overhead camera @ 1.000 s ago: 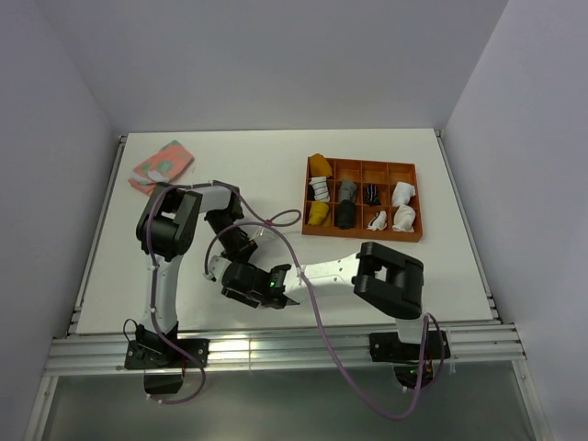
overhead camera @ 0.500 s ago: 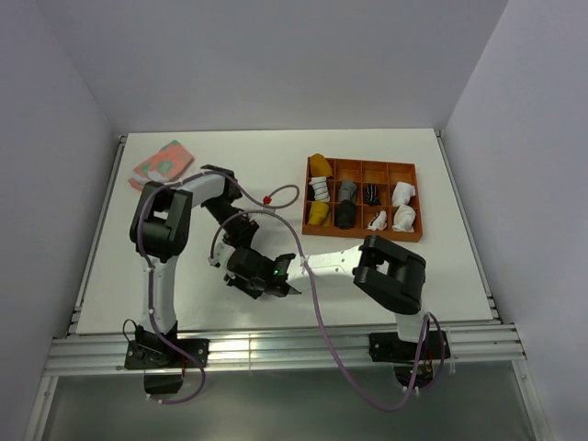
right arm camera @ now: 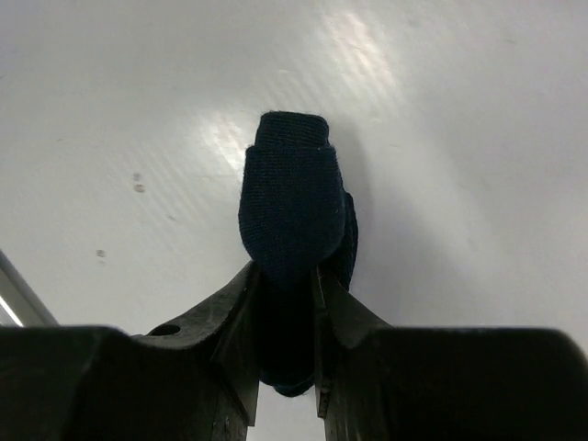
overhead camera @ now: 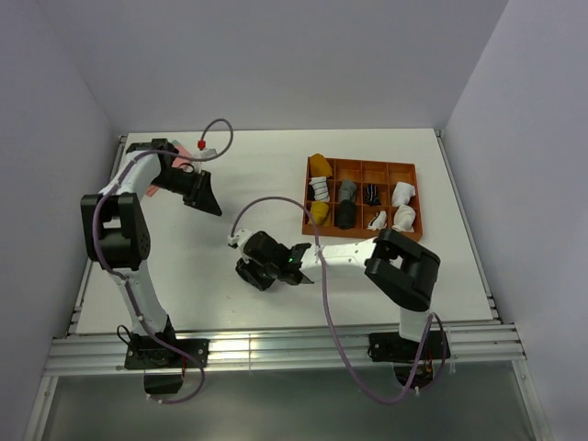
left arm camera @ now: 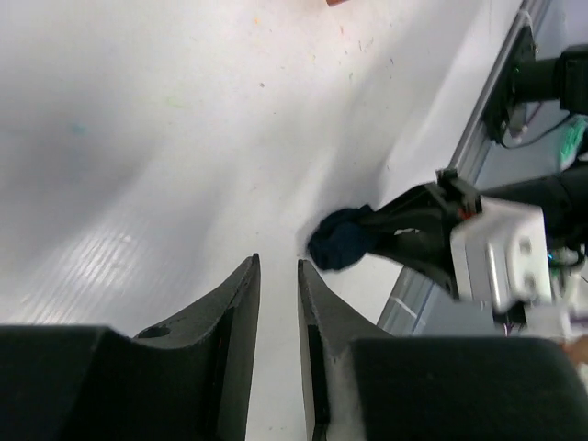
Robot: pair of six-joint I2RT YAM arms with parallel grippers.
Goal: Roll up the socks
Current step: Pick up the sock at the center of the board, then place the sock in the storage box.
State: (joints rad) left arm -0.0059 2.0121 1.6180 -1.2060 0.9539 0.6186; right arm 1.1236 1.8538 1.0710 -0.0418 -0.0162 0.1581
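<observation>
The dark navy sock (right arm camera: 289,202) is a tight roll pinched between the jaws of my right gripper (right arm camera: 287,271). It sits at table level left of centre in the top view (overhead camera: 243,268), and the left wrist view (left arm camera: 342,241) shows it too. My left gripper (left arm camera: 277,266) is empty, its jaws only a narrow slit apart. It hangs over the far left of the table (overhead camera: 208,198), well away from the sock. Mustard-orange rolls (overhead camera: 319,165) and a striped one lie in the tray's left column. No loose mustard sock shows.
An orange divided tray (overhead camera: 358,233) holding several rolled socks stands at the right rear. The pink-and-green folded cloth (overhead camera: 151,190) lies at the far left corner, partly under my left arm. The cable of my right arm arcs over the table's middle.
My left arm has swung from the table's centre up to the far left corner, away from the sock. My right gripper has moved slightly right and back, now holding the navy roll.
</observation>
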